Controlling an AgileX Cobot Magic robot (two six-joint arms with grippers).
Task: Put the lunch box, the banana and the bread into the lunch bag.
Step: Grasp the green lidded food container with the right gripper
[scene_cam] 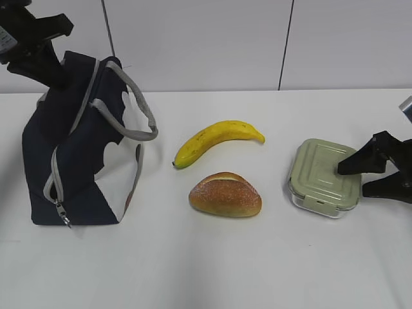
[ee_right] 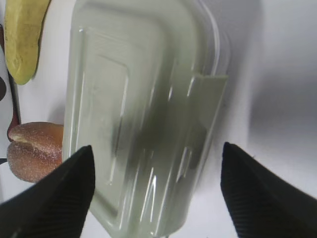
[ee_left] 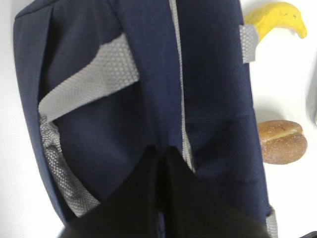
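Observation:
The navy lunch bag (scene_cam: 71,161) (ee_left: 99,114) stands at the left of the table with its grey handles up. My left gripper (scene_cam: 51,74) (ee_left: 161,153) is shut on the bag's top fabric. The banana (scene_cam: 215,140) (ee_left: 275,17) (ee_right: 22,39) lies mid-table, and the bread (scene_cam: 225,194) (ee_left: 282,141) (ee_right: 34,148) sits just in front of it. At the right is the lunch box (scene_cam: 318,170) (ee_right: 138,114) with its sage-green lid on. My right gripper (scene_cam: 354,180) (ee_right: 157,148) is open just above the box's near end, one finger to each side.
The white table (scene_cam: 193,270) runs to a white panelled wall (scene_cam: 206,38) behind. The bag's zipper pull (scene_cam: 62,215) hangs low on its front corner. Its grey handles (scene_cam: 129,103) arch toward the banana.

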